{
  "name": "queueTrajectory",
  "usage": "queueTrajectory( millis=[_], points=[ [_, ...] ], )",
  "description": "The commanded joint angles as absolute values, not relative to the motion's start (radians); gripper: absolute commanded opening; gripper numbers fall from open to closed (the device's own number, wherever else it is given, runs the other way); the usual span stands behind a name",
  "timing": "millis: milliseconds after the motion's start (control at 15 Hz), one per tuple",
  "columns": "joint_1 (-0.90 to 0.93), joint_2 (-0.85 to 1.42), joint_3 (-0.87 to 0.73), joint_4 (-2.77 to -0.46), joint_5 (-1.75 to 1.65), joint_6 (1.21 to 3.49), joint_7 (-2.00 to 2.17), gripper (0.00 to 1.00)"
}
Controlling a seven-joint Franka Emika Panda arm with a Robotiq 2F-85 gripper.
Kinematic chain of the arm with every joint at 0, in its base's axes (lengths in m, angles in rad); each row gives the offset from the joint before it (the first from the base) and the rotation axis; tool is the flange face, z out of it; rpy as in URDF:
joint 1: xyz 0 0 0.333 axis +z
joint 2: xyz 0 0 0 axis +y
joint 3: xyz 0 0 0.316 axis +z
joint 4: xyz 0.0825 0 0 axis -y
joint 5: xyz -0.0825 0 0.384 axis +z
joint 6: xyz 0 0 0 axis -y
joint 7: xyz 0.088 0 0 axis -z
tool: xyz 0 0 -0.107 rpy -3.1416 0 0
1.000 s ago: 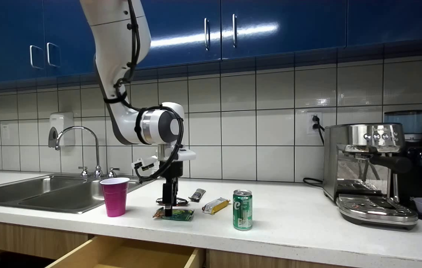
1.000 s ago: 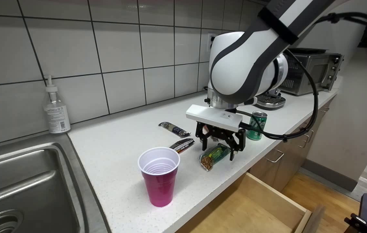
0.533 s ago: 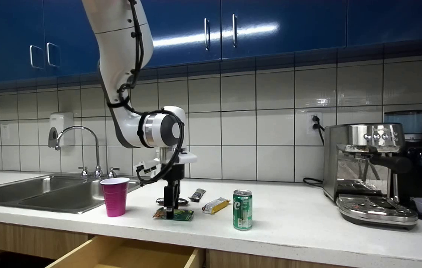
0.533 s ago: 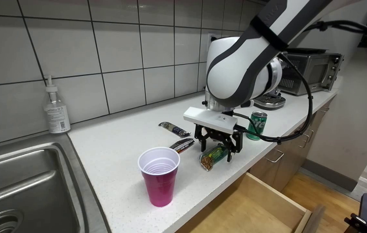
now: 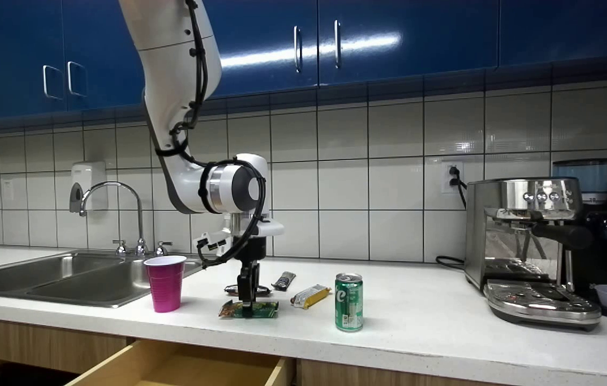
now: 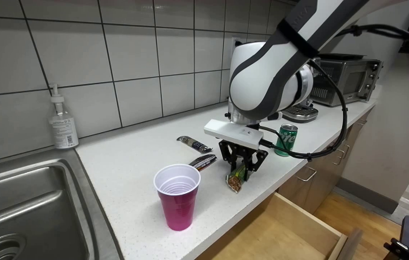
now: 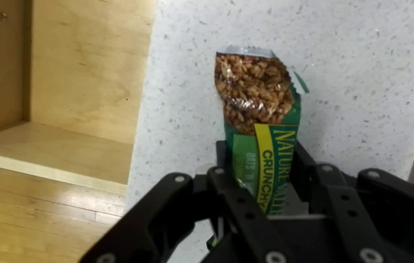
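A green granola bar wrapper (image 7: 261,95) with a picture of oats lies on the white speckled counter, seen in both exterior views too. My gripper (image 7: 260,153) points straight down over its middle, a black finger pressed against each long side. From an exterior view, the gripper (image 6: 239,174) straddles the bar (image 6: 234,182) at counter level. The bar's near end is mostly hidden behind the gripper in the wrist view. Close by lie a dark wrapped bar (image 6: 203,162), a slim dark silver bar (image 6: 194,143) and a yellow and white bar (image 5: 310,296).
A pink cup (image 5: 166,284) stands near the sink (image 6: 38,202). On the opposite side of the gripper is a green can (image 5: 349,303), with an espresso machine (image 5: 528,252) farther along. Below the counter's front edge, a wooden drawer (image 6: 280,231) is pulled out.
The arm has come down slightly, and the fingers have closed from wide apart onto the green bar. The bar has turned and shifted a little.
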State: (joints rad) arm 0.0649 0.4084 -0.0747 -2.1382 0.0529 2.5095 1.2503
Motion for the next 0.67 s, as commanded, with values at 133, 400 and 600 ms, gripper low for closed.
queueTrajectory(
  millis=[133,400,600],
  points=[
    [0.08,0.397,-0.084,-2.139,0.064,2.505,1.258,0.16],
    [0.09,0.348,-0.08,-2.189,0.052,2.523,1.243,0.16],
    [0.103,0.299,-0.073,-2.241,0.048,2.535,1.23,0.16]
  ],
)
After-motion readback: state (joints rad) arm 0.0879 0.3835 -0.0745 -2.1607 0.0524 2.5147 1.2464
